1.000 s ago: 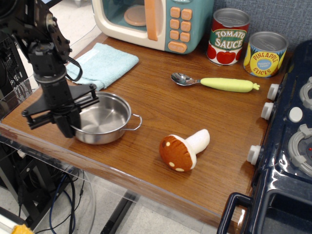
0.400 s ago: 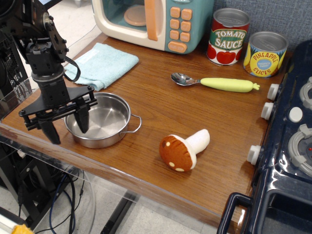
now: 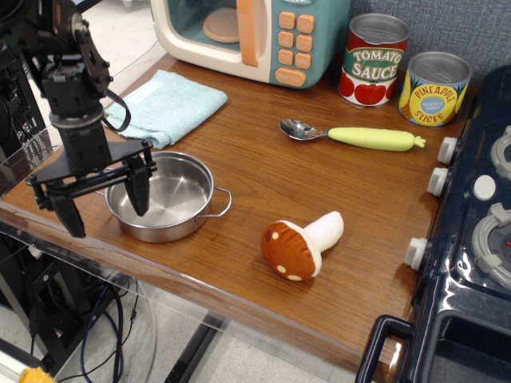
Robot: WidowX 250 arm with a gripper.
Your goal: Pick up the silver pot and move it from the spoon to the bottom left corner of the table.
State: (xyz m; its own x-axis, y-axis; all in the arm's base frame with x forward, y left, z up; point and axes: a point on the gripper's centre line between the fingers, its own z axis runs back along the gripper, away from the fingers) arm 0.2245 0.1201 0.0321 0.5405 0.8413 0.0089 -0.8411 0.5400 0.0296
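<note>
The silver pot [image 3: 169, 196] stands upright on the brown table [image 3: 319, 175] near its front left corner, one wire handle pointing right. My gripper [image 3: 104, 207] is open and straddles the pot's left rim, one finger [image 3: 137, 191] inside the pot and the other [image 3: 70, 214] outside it. The fingers hold nothing. The spoon [image 3: 351, 135], with a metal bowl and a pale yellow-green carrot handle, lies far off at the back right of the table.
A toy mushroom [image 3: 300, 242] lies right of the pot. A blue cloth [image 3: 172, 104] lies behind it. A toy microwave [image 3: 251, 32], a tomato sauce can [image 3: 374, 60] and a pineapple can [image 3: 434, 88] stand at the back. A dark blue toy stove [image 3: 471, 239] fills the right.
My gripper was shut on the pot's left rim, then opened and let go. It is still at the same height and the pot stays where it was.
</note>
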